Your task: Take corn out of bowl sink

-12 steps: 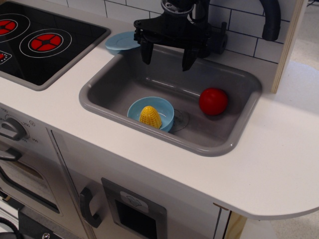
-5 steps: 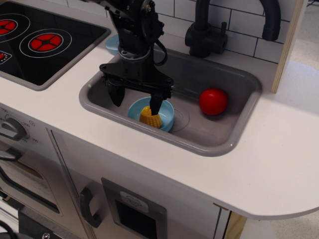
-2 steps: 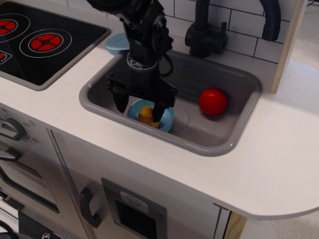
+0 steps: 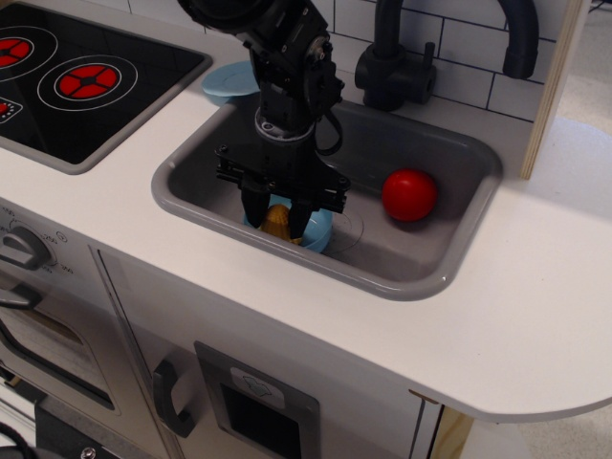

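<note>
The yellow corn sits in the light blue bowl at the front left of the grey sink. My black gripper reaches straight down into the bowl. Its two fingers are closed in against the left and right sides of the corn. The corn is still low in the bowl, and my fingers and wrist hide most of it and much of the bowl.
A red ball lies at the right of the sink. A flat light blue dish rests on the counter behind the sink's left corner. The black faucet stands at the back, and the stovetop is on the left.
My gripper came from above the sink's back edge down into the bowl. Its fingers, spread wide around the corn before, have now closed on it.
</note>
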{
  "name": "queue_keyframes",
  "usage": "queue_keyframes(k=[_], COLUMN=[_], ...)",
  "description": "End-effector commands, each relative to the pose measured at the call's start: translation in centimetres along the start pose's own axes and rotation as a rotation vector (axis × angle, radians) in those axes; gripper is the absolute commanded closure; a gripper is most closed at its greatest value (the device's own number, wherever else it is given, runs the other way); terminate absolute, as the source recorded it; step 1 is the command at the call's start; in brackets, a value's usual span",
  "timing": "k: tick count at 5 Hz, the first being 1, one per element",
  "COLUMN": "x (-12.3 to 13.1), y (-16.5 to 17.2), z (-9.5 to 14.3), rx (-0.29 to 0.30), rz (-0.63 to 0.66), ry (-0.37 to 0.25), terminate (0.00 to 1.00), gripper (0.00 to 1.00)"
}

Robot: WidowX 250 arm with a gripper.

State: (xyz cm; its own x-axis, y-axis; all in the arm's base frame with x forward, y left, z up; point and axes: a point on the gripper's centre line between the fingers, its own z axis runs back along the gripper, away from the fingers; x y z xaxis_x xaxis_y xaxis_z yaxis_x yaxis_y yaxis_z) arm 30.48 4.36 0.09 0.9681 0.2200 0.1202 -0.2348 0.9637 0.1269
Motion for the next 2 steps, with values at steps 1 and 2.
queue_keyframes(k=[1,2], x=[2.8,4.4], y=[1.2,2.1], z=[4.5,6.6], rx=[-0.047,-0.086], rz=[0.081,0.163], ry=[-0.058,-0.055], terminate=[0.0,0.0], gripper=[1.0,1.0])
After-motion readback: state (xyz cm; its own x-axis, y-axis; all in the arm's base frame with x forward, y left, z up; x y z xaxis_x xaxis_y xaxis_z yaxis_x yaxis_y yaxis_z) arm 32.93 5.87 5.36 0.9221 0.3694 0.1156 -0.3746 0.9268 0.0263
